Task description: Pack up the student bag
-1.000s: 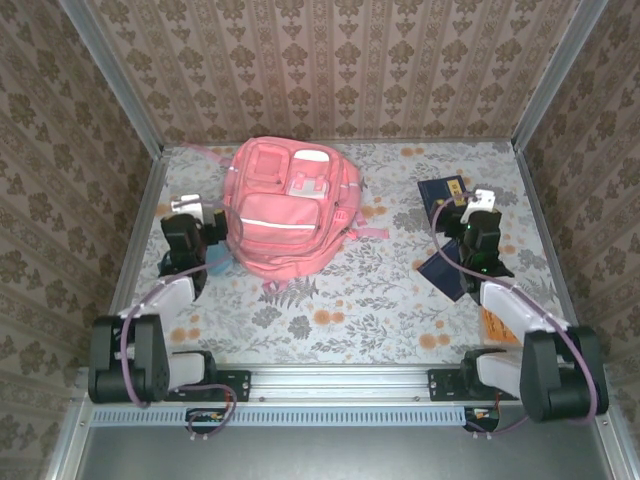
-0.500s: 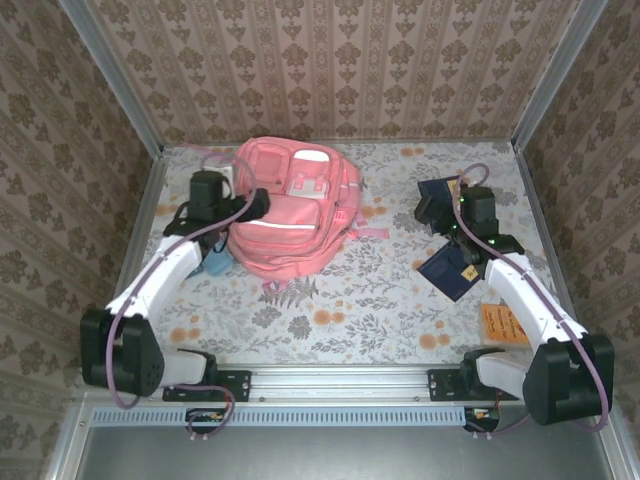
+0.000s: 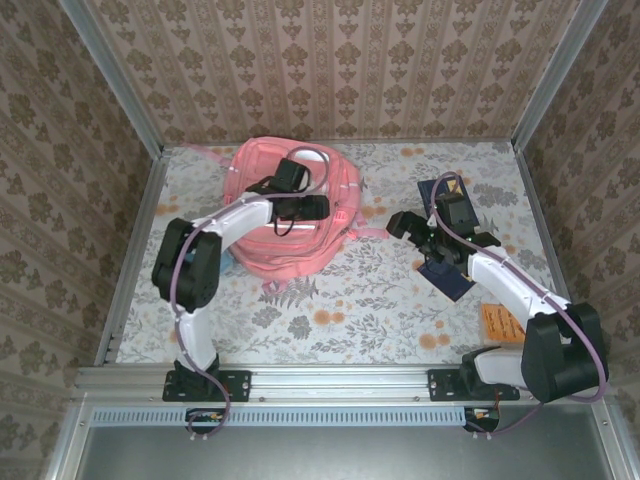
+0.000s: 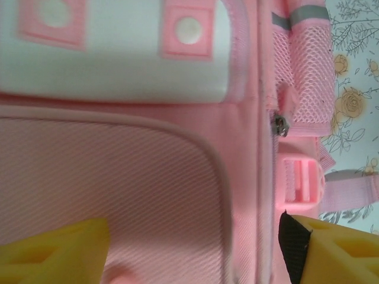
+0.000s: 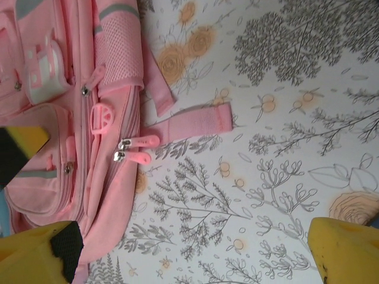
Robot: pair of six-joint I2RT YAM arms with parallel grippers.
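Pink fabric fills the back of the flowered table point(image 3: 350, 310), left of centre. That is the student bag point(image 3: 280, 255), lying flat near the back wall with its front pockets up. My left gripper point(image 3: 303, 207) hangs over the bag's upper front, the arm stretched across it. On the left wrist camera its yellow fingers point(image 4: 56, 248) stand wide apart with nothing between them. One is over the ribbed pocket flap, the other out past the side seam, below a metal zip pull point(image 4: 278, 125). A white patch point(image 4: 118, 65) sits above the flap. I cannot tell whether the fingers touch the cloth.

My right gripper point(image 3: 402, 222) is over bare table just right of the bag, apart from it, jaws spread and empty. On its wrist camera I see the bag's side, two pink zip tabs point(image 5: 137, 148) and a loose strap point(image 5: 198, 123) lying on the table. The right arm crosses a dark blue book point(image 3: 452, 278) — an orange card point(image 3: 497, 322) lies near the table's right edge.
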